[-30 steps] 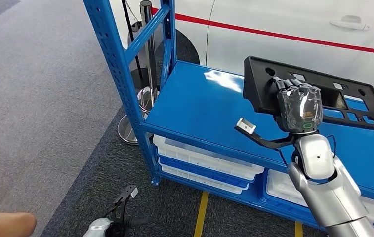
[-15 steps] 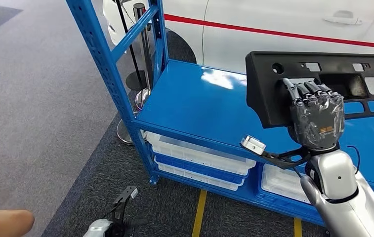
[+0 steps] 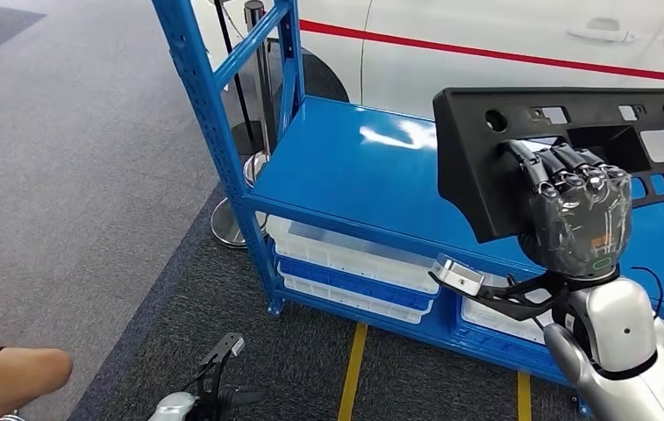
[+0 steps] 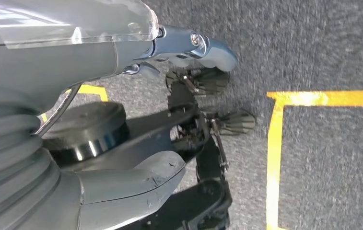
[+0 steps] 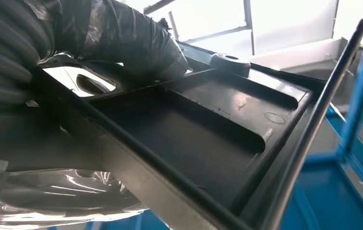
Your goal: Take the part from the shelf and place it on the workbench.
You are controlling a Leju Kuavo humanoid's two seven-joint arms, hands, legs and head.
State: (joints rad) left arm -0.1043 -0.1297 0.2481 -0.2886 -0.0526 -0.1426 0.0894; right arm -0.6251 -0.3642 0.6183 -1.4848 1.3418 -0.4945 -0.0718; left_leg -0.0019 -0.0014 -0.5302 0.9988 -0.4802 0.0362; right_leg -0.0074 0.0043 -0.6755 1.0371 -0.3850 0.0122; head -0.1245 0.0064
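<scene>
Right hand [image 3: 578,219], wrapped in clear plastic film, grips the black plastic part [image 3: 503,167] from below in the head view, its dark fingers [image 3: 565,171] hooked over the part's lower rim into one of the cut-outs. That part is a long flat panel with several round and rectangular openings; it is held up clear of the blue shelf [image 3: 354,184], above the shelf's right half, not touching the deck. Its long axis runs sideways across the view, one end toward the shelf's middle and the other running off the right edge, and its broad face is tipped up toward the camera. Behind the shelf stands a white car body [image 3: 486,35] with a red stripe [image 3: 451,48]. White trays [image 3: 354,263] sit on the lower level under the front edge. A blue upright post [image 3: 210,123] marks the shelf's left front corner, with a metal stanchion [image 3: 262,96] beyond it. A person's bare knee [image 3: 12,373] shows at the lower left corner over grey carpet.

Left wrist view: the left hand [image 4: 203,124] hangs over carpet crossed by yellow floor tape [image 4: 275,143], its dark fingers spread and holding nothing.

Right wrist view: the right hand [image 5: 122,38] clamps the ribbed black underside of the part [image 5: 203,139], whose length runs away from the camera, with blue shelf metal [image 5: 342,191] below
</scene>
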